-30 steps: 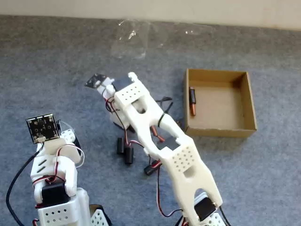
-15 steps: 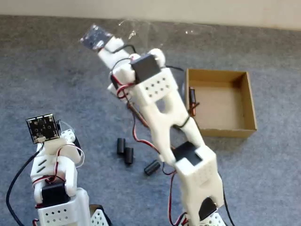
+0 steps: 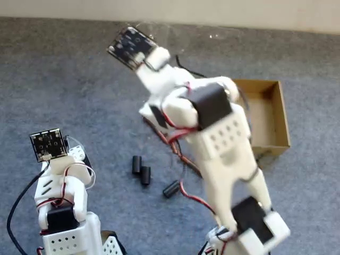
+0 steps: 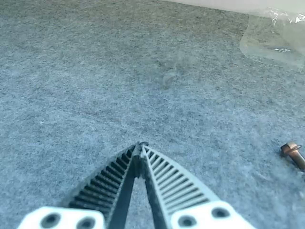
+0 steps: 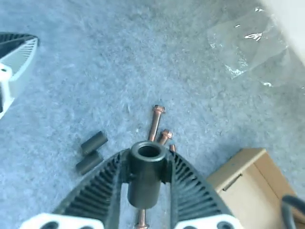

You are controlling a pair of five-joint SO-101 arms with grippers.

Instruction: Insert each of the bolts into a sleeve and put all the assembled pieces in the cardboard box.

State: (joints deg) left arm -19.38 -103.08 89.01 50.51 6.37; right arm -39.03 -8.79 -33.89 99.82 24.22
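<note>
My right gripper (image 5: 148,156) is shut on a black sleeve (image 5: 144,183), held upright above the grey carpet. Below it lie three copper bolts (image 5: 156,122) close together, and a fourth bolt (image 5: 141,220) peeks out under the sleeve. Two loose sleeves (image 5: 93,142) lie side by side nearby. In the high view, three sleeves (image 3: 141,170) lie on the carpet left of the raised right arm (image 3: 218,133). This arm hides part of the cardboard box (image 3: 276,114). My left gripper (image 4: 139,147) is shut on nothing, low over bare carpet, with one bolt (image 4: 292,152) off to its side.
A clear plastic bag (image 3: 154,32) lies at the far edge of the carpet, by the wall. The left arm (image 3: 61,186) stands at the near left. Red and black wires hang along the right arm.
The right arm has risen from low over the carpet and swung up and back, its wrist camera now high. The left arm has not moved. The three loose sleeves stay put.
</note>
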